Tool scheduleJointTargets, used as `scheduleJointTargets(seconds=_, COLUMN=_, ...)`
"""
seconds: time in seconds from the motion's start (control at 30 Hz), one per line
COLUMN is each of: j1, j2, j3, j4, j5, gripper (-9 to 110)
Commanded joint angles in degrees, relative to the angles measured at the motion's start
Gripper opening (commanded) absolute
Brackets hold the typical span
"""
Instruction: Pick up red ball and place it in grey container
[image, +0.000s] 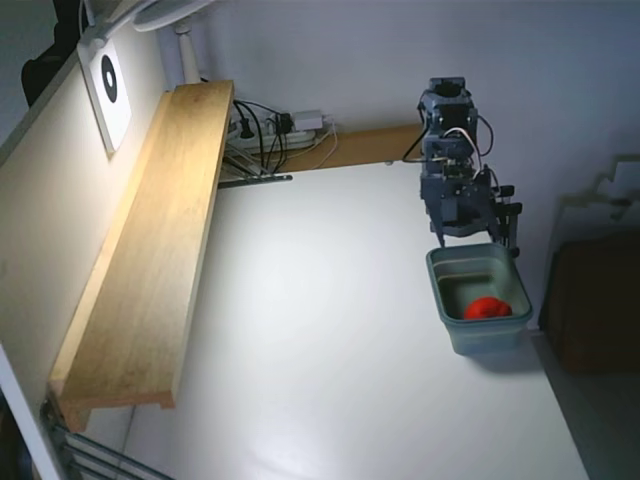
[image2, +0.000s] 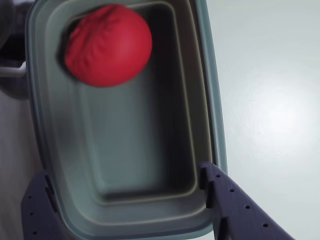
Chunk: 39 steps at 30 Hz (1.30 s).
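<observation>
The jaws spread wide and empty over the grey container (image2: 125, 150), where the red ball (image2: 108, 45) rests inside.

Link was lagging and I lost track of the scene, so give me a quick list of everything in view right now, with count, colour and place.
red ball: one, bright red, inside the bin at the end away from the arm, free of the gripper.
grey container: one, grey-green, on the table's right side in the fixed view, right in front of the arm.
table: one, white, bare apart from the bin.
wooden shelf: one, light wood, along the left wall.
cables: a black and white bundle, far edge beside the shelf end.
white panel: one, white with a dark oval, on the left wall.
arm: one, dark blue-grey, behind the bin.
gripper: one, dark blue, open over the bin's near end.
</observation>
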Motion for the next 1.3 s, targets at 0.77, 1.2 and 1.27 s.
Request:
scheduleJointTargets(seconds=0.77, j1=27.26, j2=8.87, j3=-2.84, j4=6.98, j5=0.09, gripper=24)
scheduleJointTargets(seconds=1.2, j1=46.20, j2=14.12, j3=-3.04, j4=11.67, j5=0.09, gripper=15)
scheduleJointTargets(seconds=1.27, j1=48.88, j2=14.87, j3=-3.07, j4=12.34, j5=0.09, gripper=14)
